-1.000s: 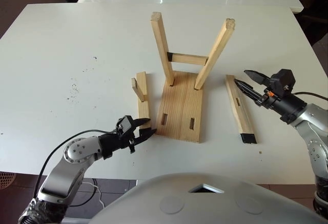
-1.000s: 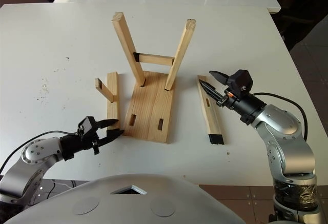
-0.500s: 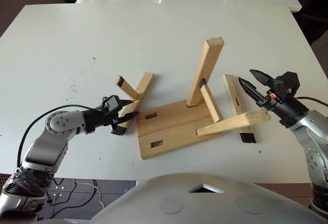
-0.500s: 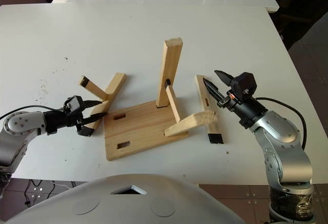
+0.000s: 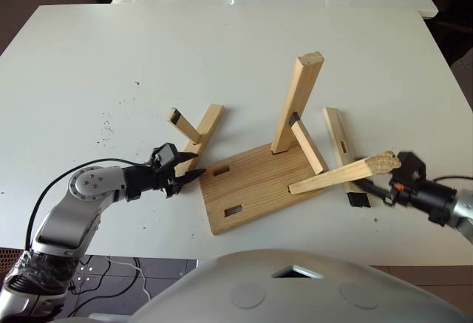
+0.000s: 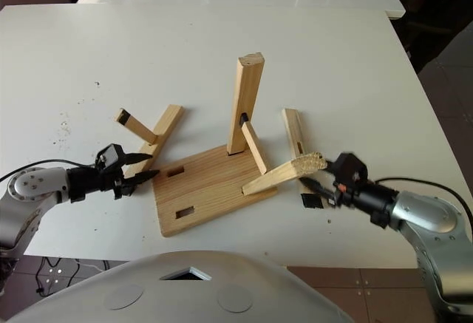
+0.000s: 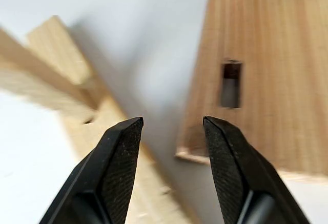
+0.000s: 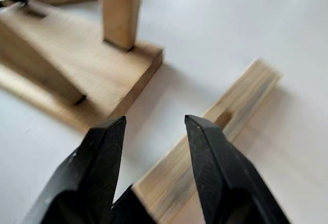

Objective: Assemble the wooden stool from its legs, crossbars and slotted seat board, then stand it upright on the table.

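Seat board (image 5: 255,184) lies between low left arm (image 5: 89,190) and right arm (image 6: 423,213), jaws parted.

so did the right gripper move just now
Yes: the right gripper came back toward the robot along the loose leg, from its slot to its black-tipped end.

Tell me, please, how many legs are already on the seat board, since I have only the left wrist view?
Observer: Two. The upright leg stands on the seat board, the leaning leg slants up toward the robot's right, and a crossbar joins them.
Operator: Thank you. Where is the right gripper?
Observer: The right gripper is open, low over the near end of a loose leg, gripping nothing.
Operator: How does that loose leg lie?
Observer: Flat on the table, to the right of the seat board, with its black-tipped end nearest the robot.
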`<state>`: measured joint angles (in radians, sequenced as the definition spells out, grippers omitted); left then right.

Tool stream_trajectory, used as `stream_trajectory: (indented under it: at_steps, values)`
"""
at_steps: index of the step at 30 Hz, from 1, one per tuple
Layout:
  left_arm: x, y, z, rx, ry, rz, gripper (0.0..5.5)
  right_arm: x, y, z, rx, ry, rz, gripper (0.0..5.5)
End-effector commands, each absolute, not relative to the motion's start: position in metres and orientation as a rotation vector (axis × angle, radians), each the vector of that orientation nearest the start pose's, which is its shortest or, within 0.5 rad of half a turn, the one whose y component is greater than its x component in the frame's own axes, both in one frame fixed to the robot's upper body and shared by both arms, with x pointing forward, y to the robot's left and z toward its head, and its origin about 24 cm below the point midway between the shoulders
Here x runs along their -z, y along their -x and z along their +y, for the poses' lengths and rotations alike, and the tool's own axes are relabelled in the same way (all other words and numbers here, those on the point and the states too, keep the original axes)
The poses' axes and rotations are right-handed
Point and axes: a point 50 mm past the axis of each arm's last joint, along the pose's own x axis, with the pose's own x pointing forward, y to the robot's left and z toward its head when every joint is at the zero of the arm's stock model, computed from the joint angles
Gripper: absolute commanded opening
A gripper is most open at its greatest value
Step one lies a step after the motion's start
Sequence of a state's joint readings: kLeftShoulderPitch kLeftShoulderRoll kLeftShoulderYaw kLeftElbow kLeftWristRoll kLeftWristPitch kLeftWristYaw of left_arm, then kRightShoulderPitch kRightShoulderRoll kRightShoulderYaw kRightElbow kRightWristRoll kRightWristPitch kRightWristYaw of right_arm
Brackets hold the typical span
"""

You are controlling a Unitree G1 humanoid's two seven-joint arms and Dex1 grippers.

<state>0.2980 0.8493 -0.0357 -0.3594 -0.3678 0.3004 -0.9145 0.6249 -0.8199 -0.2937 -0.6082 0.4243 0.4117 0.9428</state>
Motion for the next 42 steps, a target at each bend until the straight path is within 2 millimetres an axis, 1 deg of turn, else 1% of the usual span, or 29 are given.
stream_trajectory:
  at_steps: [1,3,6,13,16,18,21,23,28,31,33,38,42]
  values:
    - [-0.061,-0.16,0.22,1.078,-0.292,0.563,2.2,-0.096,-0.109,-0.242,-1.039,0.26,0.64,2.11]
    - [-0.06,-0.159,0.22,1.069,-0.287,0.567,2.2,-0.094,-0.106,-0.236,-1.078,0.222,0.656,2.11]
    - [-0.058,-0.157,0.22,1.072,-0.275,0.575,2.2,-0.088,-0.103,-0.217,-1.173,0.185,0.662,2.11]
    - [-0.053,-0.15,0.217,1.081,-0.265,0.596,2.2,-0.068,-0.12,-0.188,-1.205,0.164,0.613,2.11]
    - [-0.049,-0.152,0.213,1.054,-0.252,0.581,2.2,-0.056,-0.129,-0.18,-1.221,0.19,0.617,2.11]
    - [-0.048,-0.153,0.21,1.046,-0.233,0.565,2.2,-0.053,-0.141,-0.177,-1.199,0.199,0.594,2.11]
    - [-0.045,-0.155,0.204,1.039,-0.22,0.556,2.2,-0.052,-0.161,-0.174,-1.11,0.179,0.536,2.11]
    - [-0.043,-0.159,0.203,1.024,-0.224,0.551,2.2,-0.052,-0.169,-0.174,-1.067,0.165,0.507,2.11]
    - [-0.047,-0.171,0.191,1.042,-0.208,0.475,2.2,-0.052,-0.197,-0.183,-0.908,0.172,0.454,2.11]
    - [-0.051,-0.179,0.184,1.034,-0.189,0.435,2.2,-0.053,-0.21,-0.188,-0.848,0.187,0.43,2.11]
    - [-0.054,-0.183,0.181,1.039,-0.171,0.416,2.2,-0.053,-0.215,-0.19,-0.824,0.189,0.421,2.11]
    - [-0.057,-0.182,0.179,1.059,-0.148,0.415,2.2,-0.051,-0.227,-0.188,-0.8,0.194,0.394,2.11]
    - [-0.061,-0.181,0.179,1.082,-0.151,0.406,2.2,-0.052,-0.245,-0.184,-0.76,0.184,0.351,2.11]
